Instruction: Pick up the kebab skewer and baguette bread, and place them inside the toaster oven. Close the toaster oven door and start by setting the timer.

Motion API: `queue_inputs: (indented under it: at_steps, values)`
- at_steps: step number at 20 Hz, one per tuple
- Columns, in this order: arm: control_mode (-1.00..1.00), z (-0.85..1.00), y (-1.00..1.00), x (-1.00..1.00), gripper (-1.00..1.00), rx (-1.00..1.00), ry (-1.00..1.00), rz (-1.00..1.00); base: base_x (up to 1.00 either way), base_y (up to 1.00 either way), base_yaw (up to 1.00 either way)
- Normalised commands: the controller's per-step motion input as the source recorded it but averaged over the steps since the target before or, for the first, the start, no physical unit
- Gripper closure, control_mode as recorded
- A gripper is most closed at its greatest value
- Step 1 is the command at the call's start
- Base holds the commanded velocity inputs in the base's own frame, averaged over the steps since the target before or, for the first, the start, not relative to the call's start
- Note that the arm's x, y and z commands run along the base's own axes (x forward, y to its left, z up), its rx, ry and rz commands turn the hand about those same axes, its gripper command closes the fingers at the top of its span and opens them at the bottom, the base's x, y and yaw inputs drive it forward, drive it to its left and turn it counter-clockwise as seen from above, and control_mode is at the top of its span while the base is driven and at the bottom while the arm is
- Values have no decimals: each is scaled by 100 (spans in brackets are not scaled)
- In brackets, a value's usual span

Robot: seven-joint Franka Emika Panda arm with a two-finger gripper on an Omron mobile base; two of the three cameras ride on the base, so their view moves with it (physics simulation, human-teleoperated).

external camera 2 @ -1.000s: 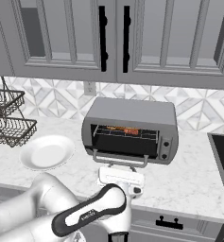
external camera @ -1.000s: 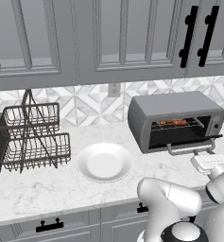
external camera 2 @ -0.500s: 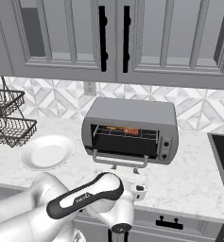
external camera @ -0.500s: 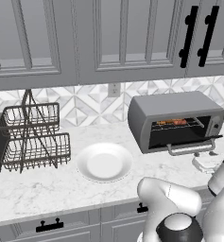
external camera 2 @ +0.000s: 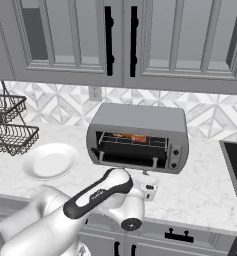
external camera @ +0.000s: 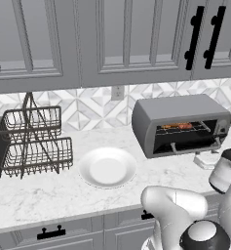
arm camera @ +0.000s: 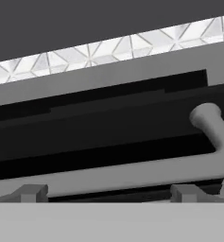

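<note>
On the counter at about three o'clock in the left base view, the toaster oven (external camera: 182, 124) stands with its front cavity exposed, and reddish-brown food, apparently the kebab skewer (external camera: 178, 126), lies on the wire rack (external camera 2: 132, 141) inside; whether the baguette bread is beside it is too small to tell. In the right base view the toaster oven door (external camera 2: 124, 159) hangs lowered toward six o'clock from the cavity, not yet shut. The gripper (arm camera: 111, 193) sits low in front of the oven, its jaws spread wide and empty, with the door's bar handle (arm camera: 132, 172) running just beyond the fingertips (arm camera: 29, 192) and curving up toward two o'clock. By my reading, loading is done or nearly so, and closing the door is the step in hand. That calls for catching the handle or the door's edge from below and swinging it up toward twelve o'clock until it seats, then shifting to the control strip (external camera 2: 175, 155) at the oven's three o'clock side for the timer.
</note>
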Motion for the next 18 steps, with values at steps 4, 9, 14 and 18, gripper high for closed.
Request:
queue_inputs:
  at_steps: [4,9,14,18]
  values:
    - [-100,0,0,44,-100,0,3,0,0,0,0]
    - [-100,0,1,33,-100,0,3,0,0,0,0]
    - [-100,0,4,14,-100,0,5,0,0,0,0]
    - [-100,0,1,11,-100,0,3,-1,0,0,0]
